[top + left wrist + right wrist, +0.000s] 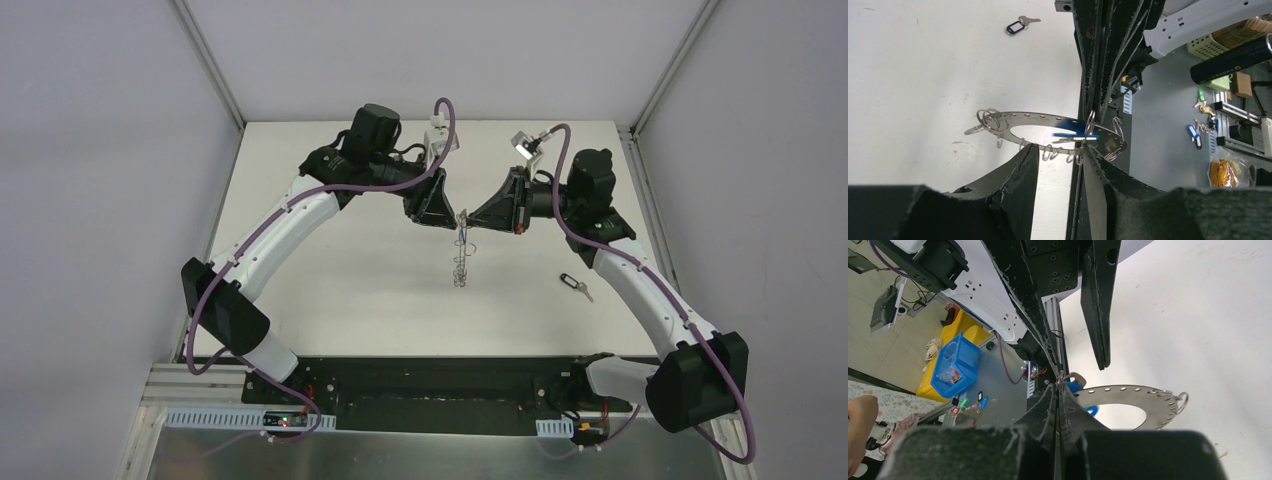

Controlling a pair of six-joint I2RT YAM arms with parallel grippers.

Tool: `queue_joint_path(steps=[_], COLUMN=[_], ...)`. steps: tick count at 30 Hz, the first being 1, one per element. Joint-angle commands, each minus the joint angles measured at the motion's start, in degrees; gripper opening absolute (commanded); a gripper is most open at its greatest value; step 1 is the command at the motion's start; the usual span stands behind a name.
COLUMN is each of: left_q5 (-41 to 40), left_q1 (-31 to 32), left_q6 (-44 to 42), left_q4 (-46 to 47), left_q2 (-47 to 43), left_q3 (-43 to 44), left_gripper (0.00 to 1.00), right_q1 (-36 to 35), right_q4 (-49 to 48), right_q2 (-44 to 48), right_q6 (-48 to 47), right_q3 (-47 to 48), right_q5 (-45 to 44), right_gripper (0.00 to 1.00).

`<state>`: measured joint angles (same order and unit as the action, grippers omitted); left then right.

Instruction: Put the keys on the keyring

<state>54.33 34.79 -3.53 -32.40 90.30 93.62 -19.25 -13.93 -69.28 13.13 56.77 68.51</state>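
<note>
Both hands meet above the white surface (350,270) at the flat grey metal keyring with wire loops (1138,392).

The right hand (1057,390) is clenched, its fingertips pinched together on the keyring's edge at a wire loop, and the ring hangs below it clear of the surface. The blue-headed silver key (1070,135) lies against the ring at that same point. Whether the fingertips also grip the key cannot be told. The left hand (1060,150) is released, its fingers spread to either side of the ring's looped edge. The black-headed key (574,284) lies on the surface, well apart to the right.
</note>
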Motion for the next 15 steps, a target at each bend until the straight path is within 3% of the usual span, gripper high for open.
queue_joint_path(steps=[1,7,15], left_q5=[4.89,7.40,8.52], left_q1=[-0.33,-0.33,-0.41], left_q6=[3.12,6.65,5.06], left_q4=[6.67,6.95,3.92], left_q2=[-2.14,-0.11,0.01], left_q3=[-0.37,0.28,1.11], left_gripper=[0.38,0.28,0.29], right_q1=[0.33,0.27,0.38], right_q4=[-4.08,-3.93,1.99], right_q2=[0.55,0.63,0.79], right_q6=[0.43,0.15,-5.29], right_q3=[-0.16,-0.42,0.88], right_q5=[2.77,2.72,1.67], right_gripper=[0.00,0.00,0.00])
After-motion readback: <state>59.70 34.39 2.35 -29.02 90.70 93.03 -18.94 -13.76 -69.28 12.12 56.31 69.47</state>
